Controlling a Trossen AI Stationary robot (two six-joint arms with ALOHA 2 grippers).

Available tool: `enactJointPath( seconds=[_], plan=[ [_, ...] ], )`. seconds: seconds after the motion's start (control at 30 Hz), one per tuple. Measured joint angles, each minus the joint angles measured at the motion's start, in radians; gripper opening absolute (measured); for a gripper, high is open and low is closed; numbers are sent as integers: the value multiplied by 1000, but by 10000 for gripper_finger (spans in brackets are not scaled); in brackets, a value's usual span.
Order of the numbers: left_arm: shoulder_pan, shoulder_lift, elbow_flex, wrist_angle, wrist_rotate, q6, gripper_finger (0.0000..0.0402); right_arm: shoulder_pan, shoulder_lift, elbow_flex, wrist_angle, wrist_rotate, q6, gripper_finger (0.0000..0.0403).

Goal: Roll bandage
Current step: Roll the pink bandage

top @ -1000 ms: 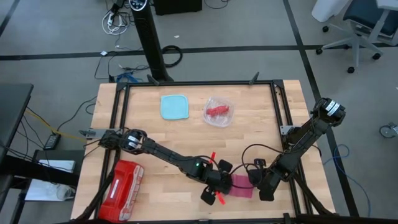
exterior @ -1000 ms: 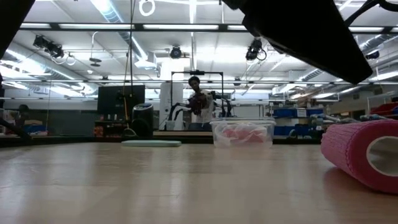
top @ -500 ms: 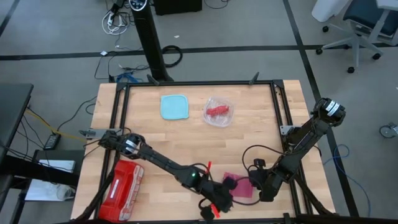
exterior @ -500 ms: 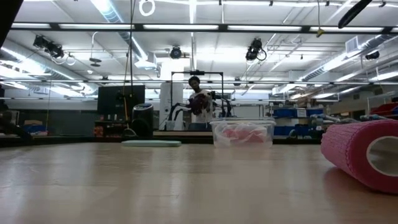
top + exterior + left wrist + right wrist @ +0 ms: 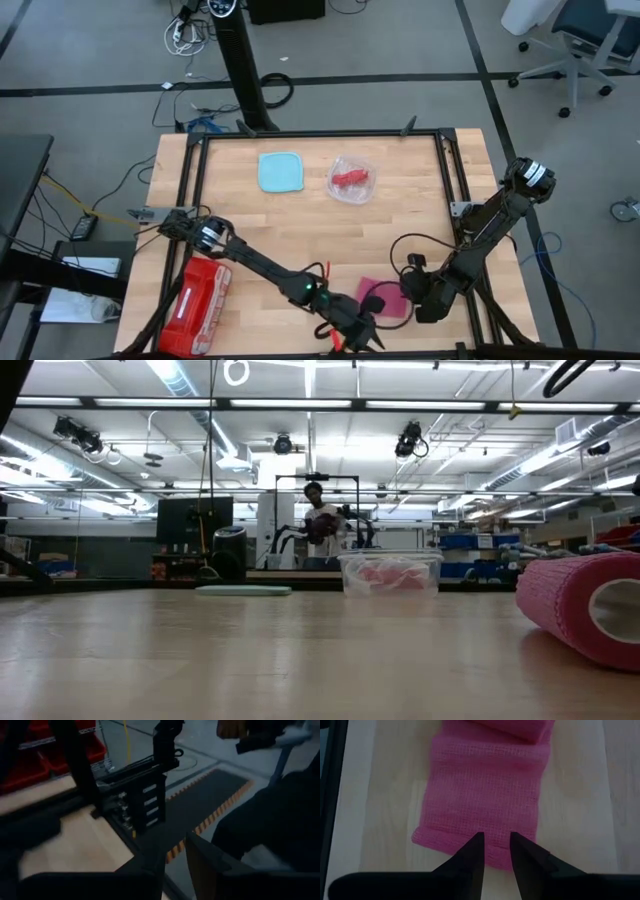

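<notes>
The pink-red bandage [image 5: 388,300] lies near the table's near edge, right of centre. One end is a short flat strip [image 5: 485,805] on the wood; the other is rolled up [image 5: 515,727], and the roll also shows in the low view [image 5: 585,610]. My right gripper [image 5: 408,296] is low at the strip's free end, its fingers [image 5: 495,840] a narrow gap apart. My left gripper [image 5: 352,328] is at the near edge, left of the bandage and apart from it. My right gripper's two fingertips [image 5: 476,845] stand over the strip's free end edge [image 5: 492,851], coming from the table's right side and pointing along the strip toward the roll. I cannot tell whether they touch the cloth. The strip lies flat on the table.
A teal lid [image 5: 280,171] and a clear container with a bright red lump [image 5: 351,180] sit at the far middle. A glossy red case [image 5: 197,305] lies at the near left. A black frame [image 5: 320,135] runs around the table. A person [image 5: 320,525] stands far behind.
My left gripper has drawn away from the bandage's rolled end toward the table's near edge, and its arm has left the low view. The bandage has stayed in place, and my right gripper has kept still at its free end.
</notes>
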Motion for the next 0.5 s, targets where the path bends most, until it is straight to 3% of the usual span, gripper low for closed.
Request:
enactJointPath(
  seconds=[0.1,0.17,0.3,0.5],
  plan=[
    [4,0,-72,81,-8,-79,80,0,0,0,3,1,-9,95],
    [8,-10,-97,50,-78,-115,80,0,0,0,3,-3,-9,96],
    [25,-40,-93,-131,-244,-170,80,1,0,0,3,-32,1,96],
    [25,-55,-29,-439,-337,-144,80,6,0,0,-9,-95,25,95]
  ],
)
